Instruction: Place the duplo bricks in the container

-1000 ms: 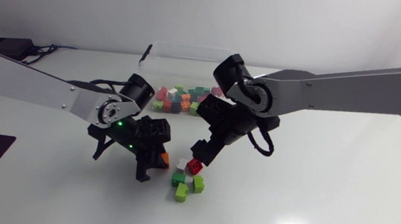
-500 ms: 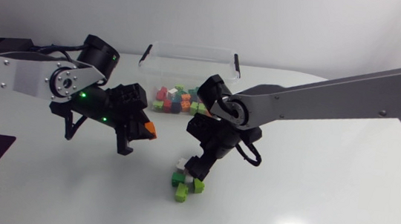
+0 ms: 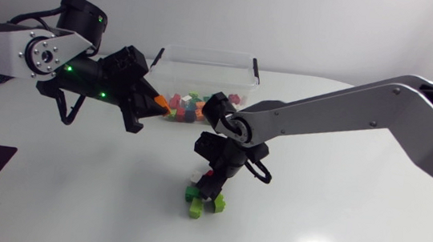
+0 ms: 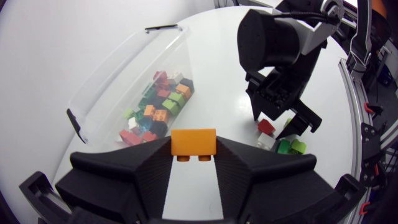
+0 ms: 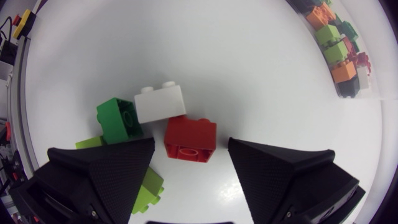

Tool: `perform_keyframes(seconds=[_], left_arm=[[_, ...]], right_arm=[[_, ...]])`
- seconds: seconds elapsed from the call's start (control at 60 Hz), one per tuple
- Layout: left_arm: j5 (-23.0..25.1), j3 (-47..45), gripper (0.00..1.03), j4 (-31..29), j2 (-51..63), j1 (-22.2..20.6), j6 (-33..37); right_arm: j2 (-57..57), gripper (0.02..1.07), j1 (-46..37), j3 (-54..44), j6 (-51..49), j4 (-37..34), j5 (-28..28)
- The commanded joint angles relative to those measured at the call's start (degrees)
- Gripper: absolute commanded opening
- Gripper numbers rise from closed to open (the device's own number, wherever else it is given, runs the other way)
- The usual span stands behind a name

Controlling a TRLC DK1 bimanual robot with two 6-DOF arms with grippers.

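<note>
1. At the left, the left gripper [image 4: 193, 155] is raised above the table [image 3: 353, 200], just left of the container's near-left corner. Its fingers are clamped on an orange brick [image 4: 193, 140] from both sides.
2. The clear container [image 3: 207, 54] stands open at the far middle of the table, with a heap of mixed-coloured bricks [image 3: 190, 106] on its floor.
3. Nearer than the container, the right gripper [image 5: 191, 155] points down at a loose pile, its fingers spread wide and gripping nothing.
4. A red brick [image 5: 190, 138] lies on the table between those fingers, apart from both. A white brick [image 5: 160, 102] touches it just ahead, a dark green brick [image 5: 118, 120] adjoins the white one, and a lime brick [image 5: 148, 185] is partly hidden by one finger.
</note>
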Motion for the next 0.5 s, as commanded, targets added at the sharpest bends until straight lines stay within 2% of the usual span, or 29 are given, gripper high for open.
perform_keyframes(seconds=[0.0, 0.217, 0.483], left_arm=[[0.94, 2.36, 0.28, 2.00, -0.87, 0.44, -3.07], [1.38, 5.00, 0.28, 7.27, 1.59, 0.62, -7.46], [1.29, 10.62, 0.28, 12.02, 7.74, 0.79, -12.03]], right_arm=[[1.52, 0.69, 0.02, 1.36, -0.47, 0.64, 0.22], [0.99, 0.33, -0.51, 1.19, -0.74, 1.26, 0.22], [-4.02, 0.33, -1.38, -0.31, -1.27, 0.90, 0.13]])
